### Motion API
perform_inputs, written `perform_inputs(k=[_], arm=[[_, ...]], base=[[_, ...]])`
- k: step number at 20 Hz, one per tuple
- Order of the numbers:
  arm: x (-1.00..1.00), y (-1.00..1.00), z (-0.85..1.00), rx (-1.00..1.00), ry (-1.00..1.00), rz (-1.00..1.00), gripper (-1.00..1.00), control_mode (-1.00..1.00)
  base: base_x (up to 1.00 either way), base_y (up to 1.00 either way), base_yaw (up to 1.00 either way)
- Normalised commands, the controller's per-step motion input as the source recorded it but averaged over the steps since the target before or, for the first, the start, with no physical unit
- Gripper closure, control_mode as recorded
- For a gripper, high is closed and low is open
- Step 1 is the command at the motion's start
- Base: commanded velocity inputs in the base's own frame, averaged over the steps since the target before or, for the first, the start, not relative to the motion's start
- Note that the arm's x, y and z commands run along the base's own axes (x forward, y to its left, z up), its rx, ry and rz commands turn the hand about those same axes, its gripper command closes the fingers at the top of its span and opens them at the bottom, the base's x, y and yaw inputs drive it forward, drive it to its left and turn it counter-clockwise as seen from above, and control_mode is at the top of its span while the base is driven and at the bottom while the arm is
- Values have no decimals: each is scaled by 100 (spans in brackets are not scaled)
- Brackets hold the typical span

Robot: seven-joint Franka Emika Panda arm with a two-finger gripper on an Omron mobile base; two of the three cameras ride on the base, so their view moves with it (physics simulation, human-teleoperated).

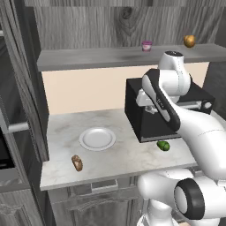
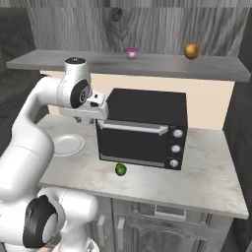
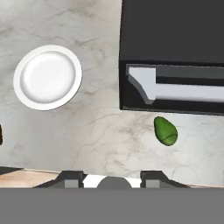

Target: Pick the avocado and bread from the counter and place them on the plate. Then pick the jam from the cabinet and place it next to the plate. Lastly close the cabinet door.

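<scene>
With its hand (image 3: pixel 113 178) open and empty above the tabletop (image 3: pixel 109 140), the arm is apparently lining up on the avocado (image 3: pixel 166 131) near the front edge, before the microwave (image 3: pixel 175 52); keeping the fingers open while descending is advisable.

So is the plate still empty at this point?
Empty. The plate shows a bare white surface; the avocado lies by the microwave and the bread sits near the counter edge.

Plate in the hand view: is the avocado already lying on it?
No. The plate is bare, and the avocado lies on the counter in front of the microwave.
</scene>
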Motion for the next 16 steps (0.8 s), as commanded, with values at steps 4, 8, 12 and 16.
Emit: perform_inputs(k=[4, 8, 12, 16], arm=[[-4, 3, -3, -1, 0, 0, -100, -100], [-5, 12, -18, 0, 2, 1, -100, -100], [-67, -9, -20, 0, 7, -1, -100, -100], [-52, -17, -5, 0, 7, -2, -100, -100]], base=[[0, 0, 0], [0, 0, 0], [0, 0, 0], [0, 0, 0]])
